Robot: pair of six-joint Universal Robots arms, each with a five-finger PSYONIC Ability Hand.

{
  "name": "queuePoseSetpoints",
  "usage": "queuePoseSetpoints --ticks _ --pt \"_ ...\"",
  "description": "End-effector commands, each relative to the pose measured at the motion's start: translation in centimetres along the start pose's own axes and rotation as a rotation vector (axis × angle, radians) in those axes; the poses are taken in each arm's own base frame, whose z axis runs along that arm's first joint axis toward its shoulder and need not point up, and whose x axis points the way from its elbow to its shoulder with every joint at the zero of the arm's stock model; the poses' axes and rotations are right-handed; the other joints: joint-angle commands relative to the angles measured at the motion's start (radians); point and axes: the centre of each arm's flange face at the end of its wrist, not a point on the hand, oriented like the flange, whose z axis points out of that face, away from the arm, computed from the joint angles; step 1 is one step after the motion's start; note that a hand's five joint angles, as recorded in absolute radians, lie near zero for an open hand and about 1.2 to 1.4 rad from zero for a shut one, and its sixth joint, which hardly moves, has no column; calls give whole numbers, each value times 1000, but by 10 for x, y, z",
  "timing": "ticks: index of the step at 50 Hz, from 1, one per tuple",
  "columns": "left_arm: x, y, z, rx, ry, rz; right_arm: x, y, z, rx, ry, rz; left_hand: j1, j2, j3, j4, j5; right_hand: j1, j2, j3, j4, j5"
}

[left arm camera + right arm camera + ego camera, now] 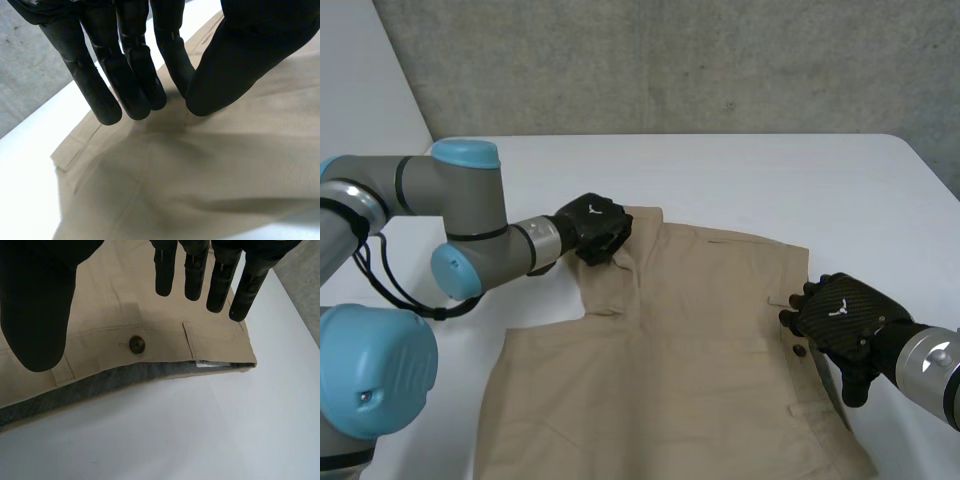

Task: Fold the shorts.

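Observation:
The beige shorts (pixel 710 330) lie flat on the white table (pixel 770 180), waistband toward my right arm and legs toward my left. My left hand (pixel 595 230) sits at the hem of the far leg. In the left wrist view its fingers (pixel 125 75) and thumb are closed together on a raised pinch of the cloth (pixel 210 170). My right hand (pixel 840 315) hovers over the waistband edge. In the right wrist view its fingers (pixel 220 275) are straight and spread from the thumb, above the dark button (pixel 137 344) and a belt loop (pixel 192 337), holding nothing.
The grey lining (pixel 100 385) of the waistband shows along its edge, with a small white label (pixel 210 362). Bare table (pixel 200 430) lies beyond the waistband on my right side. A grey wall (pixel 670 60) stands behind the table's far edge.

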Motion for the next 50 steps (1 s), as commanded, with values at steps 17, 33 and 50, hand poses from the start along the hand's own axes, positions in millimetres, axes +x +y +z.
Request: queuePoseSetpoints --ticks 17,33,50 --pt "-6 -15 -35 -35 -139 158 -5 -1 -1 2 -13 -4 -663 -715 -715 -718 -678 51 -15 29 18 20" --pt "22 -15 14 103 6 145 -5 2 0 -5 -14 3 -645 -698 -698 -701 -661 51 -15 29 18 20" --pt "24 7 25 59 25 177 -5 4 1 -6 -13 4 -363 -416 -416 -419 -379 54 -13 32 21 23"
